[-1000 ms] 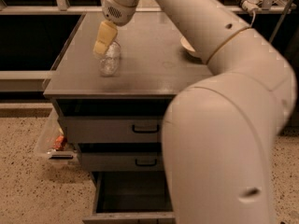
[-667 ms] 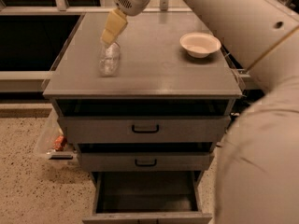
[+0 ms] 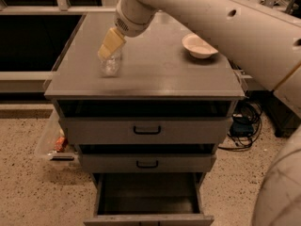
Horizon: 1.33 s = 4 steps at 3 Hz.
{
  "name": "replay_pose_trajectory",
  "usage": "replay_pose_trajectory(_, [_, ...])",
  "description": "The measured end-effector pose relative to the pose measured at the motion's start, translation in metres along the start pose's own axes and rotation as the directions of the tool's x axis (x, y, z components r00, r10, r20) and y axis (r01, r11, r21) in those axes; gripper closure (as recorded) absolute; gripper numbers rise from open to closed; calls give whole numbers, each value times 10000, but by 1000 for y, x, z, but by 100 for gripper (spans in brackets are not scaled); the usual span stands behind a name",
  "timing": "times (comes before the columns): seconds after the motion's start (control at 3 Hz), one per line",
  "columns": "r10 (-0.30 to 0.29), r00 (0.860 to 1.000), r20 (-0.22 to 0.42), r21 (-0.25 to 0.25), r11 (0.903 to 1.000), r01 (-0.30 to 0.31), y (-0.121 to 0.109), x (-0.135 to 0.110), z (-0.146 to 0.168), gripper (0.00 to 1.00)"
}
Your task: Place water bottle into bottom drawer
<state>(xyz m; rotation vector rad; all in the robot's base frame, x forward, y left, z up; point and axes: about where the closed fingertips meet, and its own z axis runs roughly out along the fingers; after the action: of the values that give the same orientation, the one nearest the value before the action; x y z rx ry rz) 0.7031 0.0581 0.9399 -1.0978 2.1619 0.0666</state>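
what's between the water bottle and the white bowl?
Nothing; bare cabinet top between water bottle and bowl, camera view. The gripper is at the bottle's upper end.

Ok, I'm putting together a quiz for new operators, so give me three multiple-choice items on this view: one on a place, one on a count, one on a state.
1. Where is the water bottle?
A) on the cabinet top, left side, just under the gripper
B) in a sink
C) on a chair

2. How many drawers show a black handle?
A) none
B) two
C) four

3. The bottom drawer is:
A) shut
B) removed
C) pulled open

Answers:
1 A, the bottle stands on the grey top with the gripper right above it.
2 B, the top drawer and middle drawer each carry one.
3 C, its dark interior is exposed, with nothing seen inside.
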Motion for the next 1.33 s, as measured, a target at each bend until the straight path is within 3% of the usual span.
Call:
replay_pose_trajectory(0.33, [-65, 9999, -144, -868, 9962, 52, 8, -1, 8, 0])
replay_pose_trajectory(0.67, [-279, 9996, -81, -1839, 9826, 259, 20, -16, 15, 0])
replay_pose_trajectory(1.0, [-460, 9988, -146, -2450, 9687, 410, 30, -27, 24, 0])
replay_pose_trajectory(1.33, [-399, 9985, -371, -2638, 9642, 287, 30, -25, 33, 0])
